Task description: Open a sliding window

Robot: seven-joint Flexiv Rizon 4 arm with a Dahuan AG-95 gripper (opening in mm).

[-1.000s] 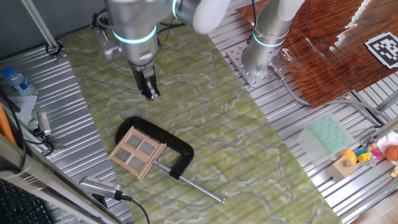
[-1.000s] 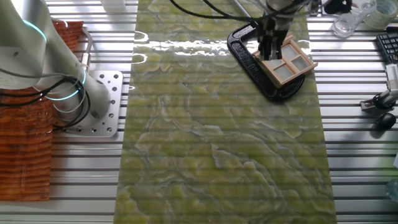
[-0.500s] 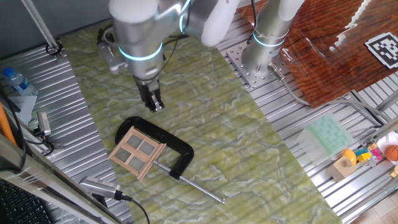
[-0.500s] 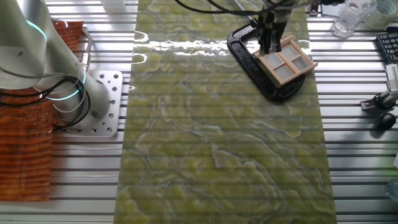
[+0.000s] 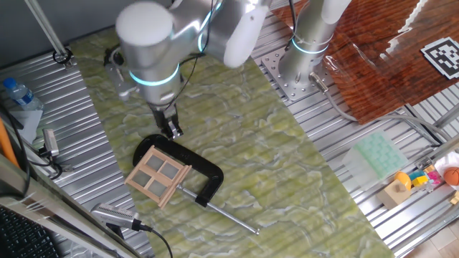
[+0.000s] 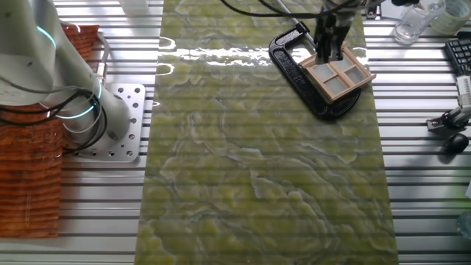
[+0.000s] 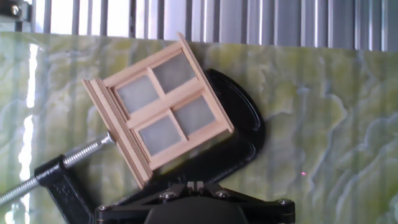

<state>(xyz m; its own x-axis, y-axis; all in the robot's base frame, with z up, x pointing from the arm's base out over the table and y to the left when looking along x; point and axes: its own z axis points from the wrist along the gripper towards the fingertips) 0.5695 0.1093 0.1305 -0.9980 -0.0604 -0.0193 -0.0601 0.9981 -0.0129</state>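
Note:
The sliding window (image 5: 158, 175) is a small tan wooden frame with four greyish panes. It lies on the green mat, held in a black C-clamp (image 5: 209, 170). It also shows in the other fixed view (image 6: 340, 73) and in the hand view (image 7: 163, 109). My gripper (image 5: 171, 130) is shut and empty. It hangs just above the clamp's curved back, beside the window's far edge. In the other fixed view the gripper (image 6: 329, 51) overlaps the window's upper left edge. In the hand view the fingertips (image 7: 196, 185) sit together at the bottom edge, over the clamp (image 7: 245, 124).
The clamp's steel screw rod (image 5: 229, 215) points toward the mat's near edge. A water bottle (image 5: 18, 93) and a brush-like tool (image 5: 115, 213) lie on the ribbed metal at the left. The arm's base (image 6: 110, 125) stands beside the mat. A mouse (image 6: 456, 143) lies right.
My gripper has come down and moved toward the window, from well clear of the mat's clamp to just over the clamp's back. The window and the clamp have not moved.

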